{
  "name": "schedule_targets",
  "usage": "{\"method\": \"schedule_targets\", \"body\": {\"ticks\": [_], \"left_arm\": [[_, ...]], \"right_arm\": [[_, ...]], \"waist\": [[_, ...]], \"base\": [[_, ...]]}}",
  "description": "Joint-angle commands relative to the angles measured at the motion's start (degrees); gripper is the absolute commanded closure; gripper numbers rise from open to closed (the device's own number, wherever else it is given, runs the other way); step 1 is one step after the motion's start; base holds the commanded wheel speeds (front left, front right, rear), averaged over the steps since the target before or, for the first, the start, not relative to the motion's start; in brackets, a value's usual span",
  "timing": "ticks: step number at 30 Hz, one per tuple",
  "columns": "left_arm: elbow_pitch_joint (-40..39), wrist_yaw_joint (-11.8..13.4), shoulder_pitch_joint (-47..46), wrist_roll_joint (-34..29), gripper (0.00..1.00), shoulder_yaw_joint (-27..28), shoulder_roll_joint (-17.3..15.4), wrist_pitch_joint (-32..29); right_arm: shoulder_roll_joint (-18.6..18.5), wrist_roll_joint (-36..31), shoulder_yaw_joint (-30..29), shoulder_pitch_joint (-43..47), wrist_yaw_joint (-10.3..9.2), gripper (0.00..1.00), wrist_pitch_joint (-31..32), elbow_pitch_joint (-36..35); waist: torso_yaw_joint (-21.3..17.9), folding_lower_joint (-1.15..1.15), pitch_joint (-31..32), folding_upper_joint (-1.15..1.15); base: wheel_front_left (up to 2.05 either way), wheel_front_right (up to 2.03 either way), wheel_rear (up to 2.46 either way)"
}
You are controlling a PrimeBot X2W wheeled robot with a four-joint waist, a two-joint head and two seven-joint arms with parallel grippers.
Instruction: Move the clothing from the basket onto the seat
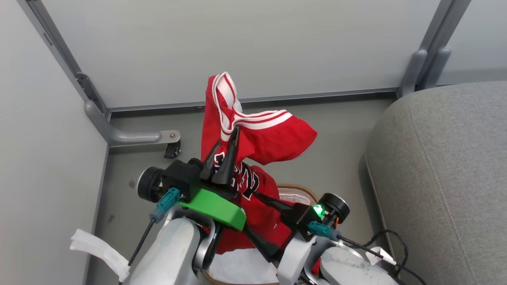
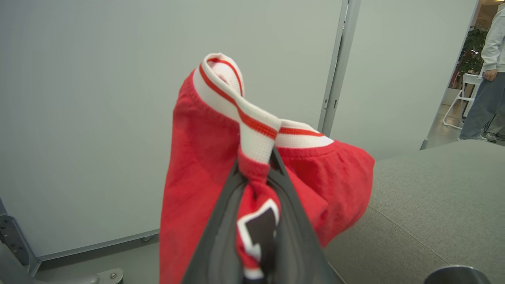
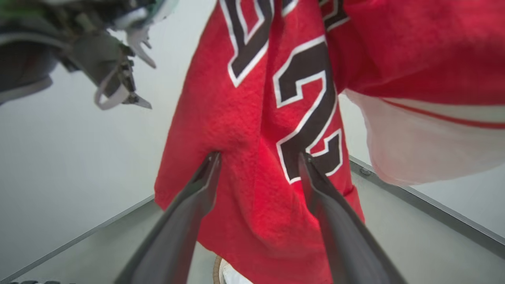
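Clothing (image 1: pixel 273 136): red fleecy jersey with white ribbed striped trim and dark white-edged lettering. It hangs bunched above the basket (image 1: pixel 302 190), left of the seat (image 1: pixel 435 178).
Basket: brown woven rim, white liner.
Seat: grey coarse-weave cushion, rounded corner, stitched seam.
Left gripper (image 2: pixel 255 159): jaws clamped on jersey fabric.
Right gripper (image 3: pixel 259 156): jaws spread wide, holding nothing.

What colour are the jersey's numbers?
Black, outlined white, on the red jersey; right wrist view shows best.
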State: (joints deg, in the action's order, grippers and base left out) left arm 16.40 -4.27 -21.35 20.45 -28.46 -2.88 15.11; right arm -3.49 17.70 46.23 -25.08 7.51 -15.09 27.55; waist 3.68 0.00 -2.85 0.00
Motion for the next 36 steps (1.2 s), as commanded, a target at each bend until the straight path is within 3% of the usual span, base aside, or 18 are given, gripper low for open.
{"method": "schedule_targets", "body": {"ticks": [1, 21, 22, 23, 24, 36], "left_arm": [[-0.44, 0.38, -1.47, 0.29, 1.0, -0.5, -0.09, 0.07], [-1.54, 2.81, -6.36, 5.51, 1.0, -10.04, -0.1, 0.07], [-1.68, 2.88, -6.54, 5.76, 1.0, -10.22, -0.09, 0.07], [-1.73, 2.93, -6.69, 5.96, 1.0, -10.36, -0.1, 0.07], [-1.8, 2.98, -6.8, 6.04, 1.0, -10.57, -0.1, 0.07], [-1.62, 3.53, -6.68, 6.45, 1.0, -9.67, -0.09, 0.07]], "right_arm": [[0.04, 0.38, 0.92, -1.17, -0.04, 0.0, -0.12, 0.65], [0.43, 0.38, 5.02, -7.9, -0.04, 0.0, -0.1, 11.46], [0.47, 0.82, 5.4, -8.04, -0.04, 0.32, -0.09, 11.92], [0.49, 1.14, 6.09, -8.14, -0.04, 0.81, -0.09, 12.48], [0.46, 1.9, 6.07, -8.42, -0.05, 1.0, -0.1, 12.67], [0.45, 3.06, 1.88, -7.34, -0.06, 1.0, -0.1, 11.62]], "waist": [[0.7, 0.0, -0.35, 0.0], [5.2, 0.0, -2.55, 0.0], [5.39, 0.0, -2.67, 0.0], [5.51, 0.0, -2.74, 0.0], [5.64, 0.0, -2.82, 0.0], [5.67, 0.0, -3.52, 0.0]], "base": [[0.0, 0.0, 0.0], [0.0, 0.0, 0.0], [0.0, 0.0, 0.0], [0.0, 0.0, 0.0], [0.0, 0.0, 0.0], [0.0, 0.0, 0.0]]}}
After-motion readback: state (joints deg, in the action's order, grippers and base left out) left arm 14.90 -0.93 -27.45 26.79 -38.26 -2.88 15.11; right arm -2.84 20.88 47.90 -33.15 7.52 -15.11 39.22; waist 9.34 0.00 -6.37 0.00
